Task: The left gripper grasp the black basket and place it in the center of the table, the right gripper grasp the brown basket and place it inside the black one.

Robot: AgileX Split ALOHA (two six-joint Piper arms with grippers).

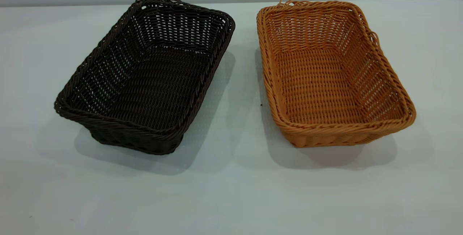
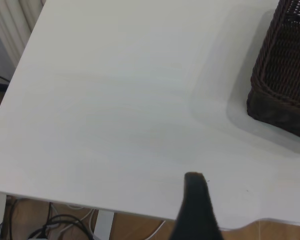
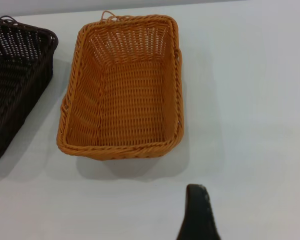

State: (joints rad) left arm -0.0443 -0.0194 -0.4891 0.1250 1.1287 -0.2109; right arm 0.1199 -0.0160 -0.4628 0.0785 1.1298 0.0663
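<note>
The black basket [image 1: 144,76] lies on the left half of the white table [image 1: 231,191], its long side running away from the camera. To its right, a hand's width apart, sits the brown basket [image 1: 331,76], also empty. Neither gripper appears in the exterior view. In the left wrist view only a dark tip of my left gripper [image 2: 196,205] shows above the table's edge, well away from a corner of the black basket [image 2: 282,75]. My right gripper [image 3: 198,212] shows as a dark tip over bare table, short of the brown basket [image 3: 122,87].
The table's edge [image 2: 90,205] runs close under the left gripper, with floor and cables beyond it. A grey wall stands behind the table. A strip of bare table lies between the baskets, and a wide bare area in front of them.
</note>
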